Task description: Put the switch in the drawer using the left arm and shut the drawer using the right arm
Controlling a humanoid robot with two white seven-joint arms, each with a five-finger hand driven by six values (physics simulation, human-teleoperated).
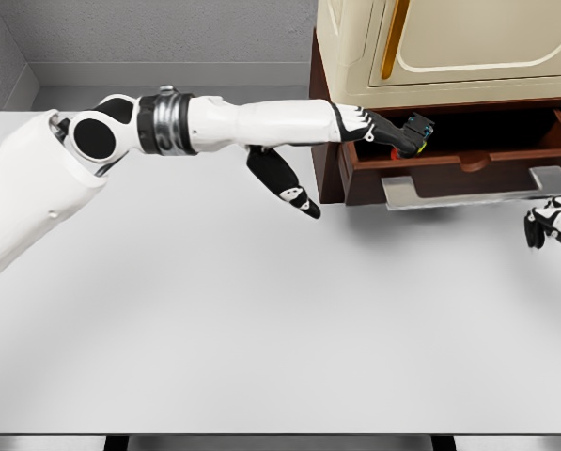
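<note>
The bare grey-white bench [261, 338] filled the near part of the head view, its front edge running along the bottom of the picture; at the right edge, just above the bench surface and below the drawer's handle, the right hand [554, 225] showed only in part, its white and black fingers curled and holding nothing, apart from the handle; from the lower left the left arm [214, 122] rose from a bulky white shoulder, passed a dark round joint and a metal ring, and stretched out level toward the right; beneath its forearm the left hand's dark tapering thumb with white marks was spread out above the bench; further back the left hand [393, 130] reached over the left front corner of the open drawer [449, 174], its fingers straight and open beside the switch [414, 133], a small dark object with touches of blue, yellow and red; the switch rested in the drawer near its left end, no longer held; the drawer, reddish brown with a flat grey handle [477, 188] on its front, stood pulled out from a dark wooden cabinet [325, 141]; on top of that cabinet sat a cream-coloured appliance [449, 47] with an orange strip beside its door; behind everything a grey wall [158, 38] closed the scene.
</note>
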